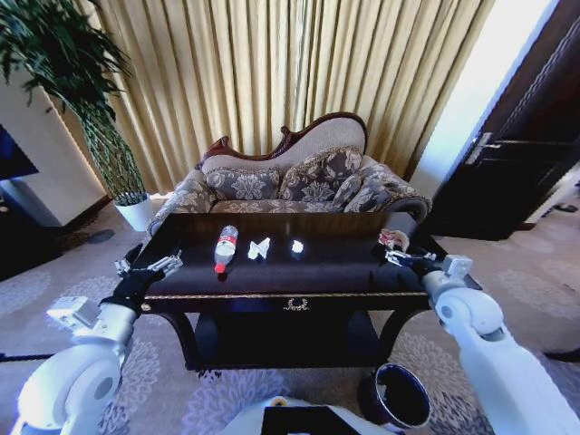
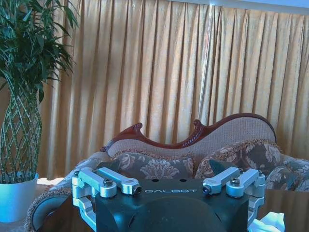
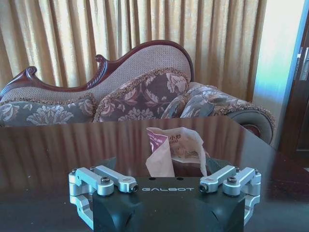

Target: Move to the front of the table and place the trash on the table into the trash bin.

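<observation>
The dark glossy table (image 1: 344, 272) stands right before me. On it lie a clear bottle with a red label (image 1: 225, 246), a crumpled white paper (image 1: 259, 247), a smaller white bit (image 1: 297, 246) and a reddish snack packet (image 1: 393, 239). My right gripper (image 1: 401, 258) hovers open at the table's right end, just short of the packet (image 3: 174, 150), which shows beyond its spread fingers (image 3: 168, 187). My left gripper (image 1: 149, 266) is open at the table's left edge, well left of the bottle, with nothing between its fingers (image 2: 171, 189). The dark round trash bin (image 1: 399, 396) stands on the carpet at the table's front right.
A patterned sofa (image 1: 299, 181) sits directly behind the table, with gold curtains (image 1: 272, 72) beyond it. A tall plant in a white pot (image 1: 136, 210) stands at the back left. A dark door (image 1: 517, 154) is at the right. The table has a lower shelf (image 1: 290, 340).
</observation>
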Available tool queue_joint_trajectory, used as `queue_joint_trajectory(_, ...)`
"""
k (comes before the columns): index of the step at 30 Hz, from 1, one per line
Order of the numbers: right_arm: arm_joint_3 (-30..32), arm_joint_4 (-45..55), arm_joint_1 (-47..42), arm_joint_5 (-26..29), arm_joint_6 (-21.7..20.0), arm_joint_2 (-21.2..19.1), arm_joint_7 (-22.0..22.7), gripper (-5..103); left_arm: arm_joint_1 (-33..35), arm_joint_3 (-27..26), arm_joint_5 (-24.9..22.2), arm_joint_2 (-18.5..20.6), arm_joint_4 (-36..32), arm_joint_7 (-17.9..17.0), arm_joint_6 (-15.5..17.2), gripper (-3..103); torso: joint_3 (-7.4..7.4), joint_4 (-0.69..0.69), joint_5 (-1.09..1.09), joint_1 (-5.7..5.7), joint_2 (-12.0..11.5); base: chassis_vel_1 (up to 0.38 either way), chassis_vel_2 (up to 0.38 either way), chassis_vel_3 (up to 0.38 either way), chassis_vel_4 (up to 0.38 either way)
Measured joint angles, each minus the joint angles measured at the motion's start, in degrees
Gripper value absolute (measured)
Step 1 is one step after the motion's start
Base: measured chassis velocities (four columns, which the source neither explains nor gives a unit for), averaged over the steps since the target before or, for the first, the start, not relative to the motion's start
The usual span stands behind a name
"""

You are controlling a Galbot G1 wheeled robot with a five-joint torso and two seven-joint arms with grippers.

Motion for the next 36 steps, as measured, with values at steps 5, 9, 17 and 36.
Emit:
queue_joint_trajectory(5, -0.24, 0.03, 0.69, 0.35, -0.03, -0.08, 0.09, 100, 0.08, -0.06, 0.00, -0.04, 0.00, 0.02, -0.01, 100, 0.00, 0.00, 0.00, 0.00, 0.00, 0.000, 0.000, 0.000, 0.000)
queue_joint_trajectory(9, 0.32, 1.04, 0.30, 0.82, -0.17, -0.16, 0.10, 100, 0.05, 0.02, 0.00, -0.03, 0.00, 0.05, -0.01, 100, 0.00, 0.00, -0.01, 0.00, 0.00, 0.000, 0.000, 0.000, 0.000)
queue_joint_trajectory(17, 0.00, -0.53, 0.91, 0.99, -0.24, -0.28, 0.10, 100, 0.07, 0.26, 0.17, -0.28, 0.00, 0.12, -0.01, 100, 0.00, -0.01, 0.00, 0.00, 0.00, 0.000, 0.000, 0.000, 0.000)
queue_joint_trajectory(36, -0.93, -7.97, 4.38, 0.13, 0.24, -0.54, 1.37, 100, -0.13, 0.31, 0.21, -0.37, 0.00, 0.13, -0.08, 100, 0.00, 0.00, 0.00, 0.00, 0.00, 0.000, 0.000, 0.000, 0.000)
